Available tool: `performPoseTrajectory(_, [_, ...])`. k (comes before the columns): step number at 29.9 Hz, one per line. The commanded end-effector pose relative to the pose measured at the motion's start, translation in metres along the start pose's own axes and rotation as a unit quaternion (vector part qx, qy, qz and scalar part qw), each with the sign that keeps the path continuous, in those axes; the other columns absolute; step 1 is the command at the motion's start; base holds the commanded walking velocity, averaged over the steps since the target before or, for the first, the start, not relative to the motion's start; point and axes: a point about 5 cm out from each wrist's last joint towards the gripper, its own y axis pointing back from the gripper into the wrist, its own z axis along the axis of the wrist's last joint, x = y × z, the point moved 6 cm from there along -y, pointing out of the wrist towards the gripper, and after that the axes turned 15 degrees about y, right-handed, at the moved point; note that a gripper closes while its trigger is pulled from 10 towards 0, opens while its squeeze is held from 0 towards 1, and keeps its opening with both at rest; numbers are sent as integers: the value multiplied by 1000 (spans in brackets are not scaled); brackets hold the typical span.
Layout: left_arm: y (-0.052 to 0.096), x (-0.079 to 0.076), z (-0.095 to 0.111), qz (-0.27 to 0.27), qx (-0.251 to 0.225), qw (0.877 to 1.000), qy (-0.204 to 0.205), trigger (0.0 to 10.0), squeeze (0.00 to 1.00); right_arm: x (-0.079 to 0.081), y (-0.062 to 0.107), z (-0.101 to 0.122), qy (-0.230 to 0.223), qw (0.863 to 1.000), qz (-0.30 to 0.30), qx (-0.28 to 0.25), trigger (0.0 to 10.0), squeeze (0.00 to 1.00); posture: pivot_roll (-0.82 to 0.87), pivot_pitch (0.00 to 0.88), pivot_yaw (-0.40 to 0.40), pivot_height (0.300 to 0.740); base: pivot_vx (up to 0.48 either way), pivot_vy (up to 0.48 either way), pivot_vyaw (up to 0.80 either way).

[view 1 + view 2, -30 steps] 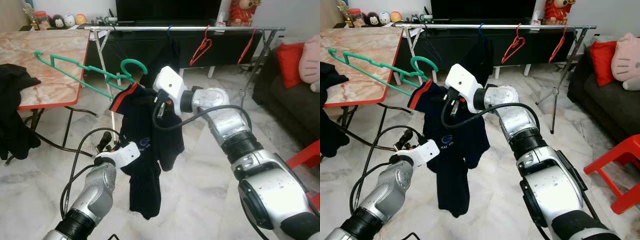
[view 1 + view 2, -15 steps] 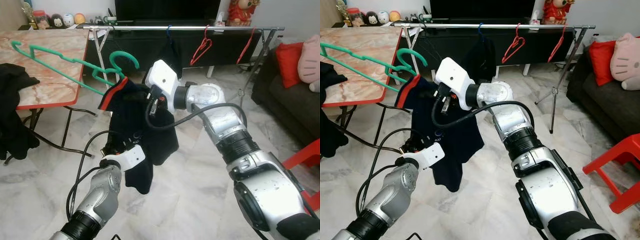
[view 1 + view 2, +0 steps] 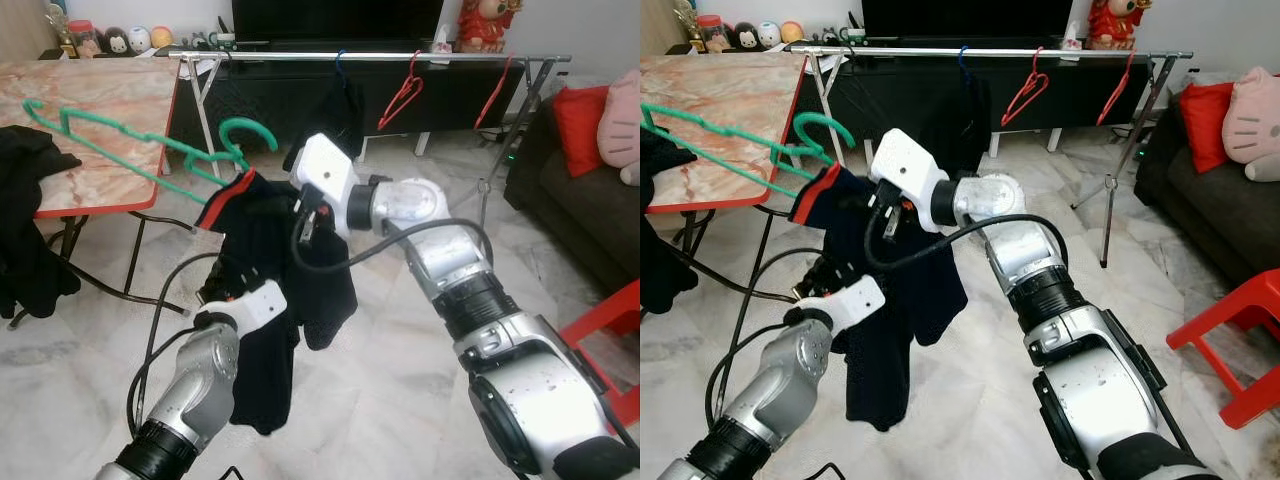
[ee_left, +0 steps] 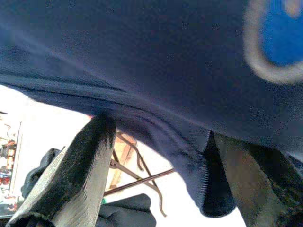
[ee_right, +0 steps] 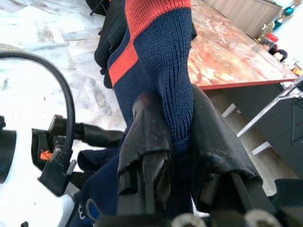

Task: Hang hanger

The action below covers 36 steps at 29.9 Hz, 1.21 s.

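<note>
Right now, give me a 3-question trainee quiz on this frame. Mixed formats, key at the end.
1. True or false: the right tool is clamped on the navy garment's knitted, red-trimmed edge.
2. Multiple choice: the green hanger is A) hooked on the drying rack rail, B) lying on the floor, C) held up with the garment, its hook free in the air.
3. Fill in: the left tool's fingers stand ____ beneath the garment's hem.

Key: 1 true; 2 C; 3 open
</note>
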Motion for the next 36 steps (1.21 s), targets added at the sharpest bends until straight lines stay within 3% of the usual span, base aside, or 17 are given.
performPoseTrajectory(1, [2, 2, -2, 1, 5, 1000, -2, 10000, 0, -2, 0, 9, 17, 1000, -2, -8, 0, 0, -19, 0, -74, 740, 0, 0, 0])
performPoseTrajectory(17, [5, -14, -15, -32, 28, 999, -16, 10000, 0, -6, -2, 31, 26, 999, -8, -36, 0, 0, -23, 0, -73, 740, 0, 0, 0])
performPoseTrajectory(36, [4, 0, -19, -1, 33, 999, -19, 10000, 0, -2, -1, 35, 28, 999, -4, -40, 0, 0, -22, 0, -74, 740, 0, 0, 0])
